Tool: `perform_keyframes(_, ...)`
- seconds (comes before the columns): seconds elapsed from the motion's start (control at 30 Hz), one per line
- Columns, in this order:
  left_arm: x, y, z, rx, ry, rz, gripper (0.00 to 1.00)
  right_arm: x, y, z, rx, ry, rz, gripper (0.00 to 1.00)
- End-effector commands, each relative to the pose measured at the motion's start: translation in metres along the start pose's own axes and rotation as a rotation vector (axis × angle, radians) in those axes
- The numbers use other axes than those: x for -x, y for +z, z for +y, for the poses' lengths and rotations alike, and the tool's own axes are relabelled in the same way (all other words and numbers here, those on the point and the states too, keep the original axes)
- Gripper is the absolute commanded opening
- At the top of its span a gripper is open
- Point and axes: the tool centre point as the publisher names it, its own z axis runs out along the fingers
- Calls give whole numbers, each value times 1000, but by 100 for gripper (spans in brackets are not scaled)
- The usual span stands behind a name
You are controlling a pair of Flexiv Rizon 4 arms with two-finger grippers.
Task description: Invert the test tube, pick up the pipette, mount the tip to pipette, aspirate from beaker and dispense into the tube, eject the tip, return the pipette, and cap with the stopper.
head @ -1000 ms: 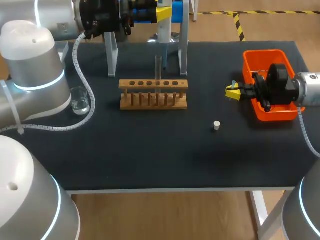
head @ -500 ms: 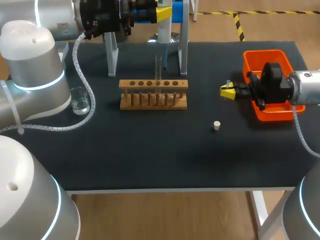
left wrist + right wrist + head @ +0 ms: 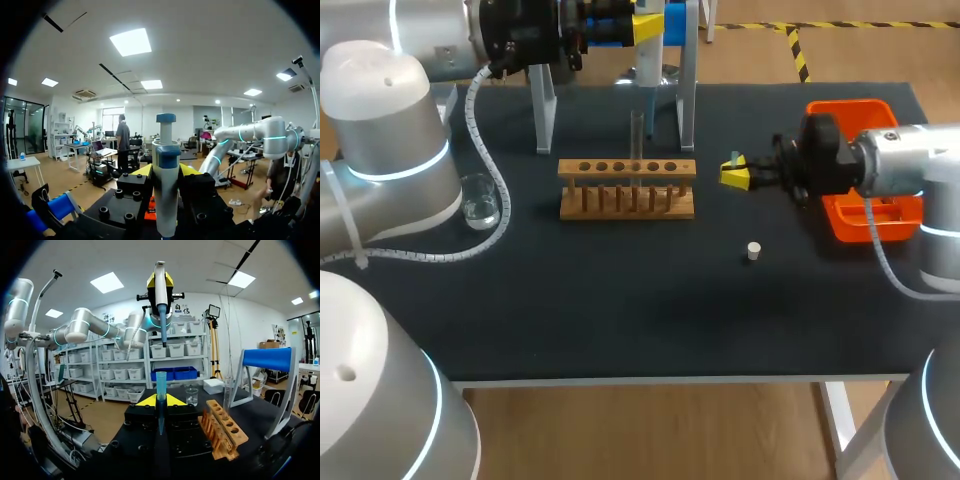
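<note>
Black cloth covers the table (image 3: pixel 620 310), and near its far middle stands a light wooden test tube rack with a row of holes (image 3: pixel 627 190). A clear glass test tube (image 3: pixel 636 130) stands upright in 1 hole near the middle of that row. Behind the rack is a stand with 2 grey uprights and a blue top (image 3: pixel 688 90). The left gripper (image 3: pixel 166 172) is raised above that area, its 2 yellow-tipped fingers clamped from both sides on a white pipette with a blue plunger cap (image 3: pixel 166 200). The pipette hangs upright with its narrow end pointing down toward the table. The right wrist view shows it high in the air, clear of the stand. The right gripper (image 3: pixel 160 401) lies level above the table, between the rack's right end and an orange plastic bin (image 3: pixel 850 112), and it points toward the rack. Its 2 fingers are closed on a slim translucent blue pipette tip (image 3: pixel 160 382), which stands upright with its open end up. A small white stopper (image 3: pixel 753 251) lies on the cloth nearer the robot than that gripper, apart from it. A clear glass beaker (image 3: pixel 480 203) sits left of the rack, beside the left arm's cable.
</note>
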Motion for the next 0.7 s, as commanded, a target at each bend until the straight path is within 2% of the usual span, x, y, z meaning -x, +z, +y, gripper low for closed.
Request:
perform_keyframes(0.03, 1, 0, -1, 1, -1, 2, 0, 4, 13, 1, -8, 1, 8, 0)
perform_keyframes(0.7, 1, 0, -1, 1, -1, 2, 0, -1, 70, 7, -2, 0, 58, 0)
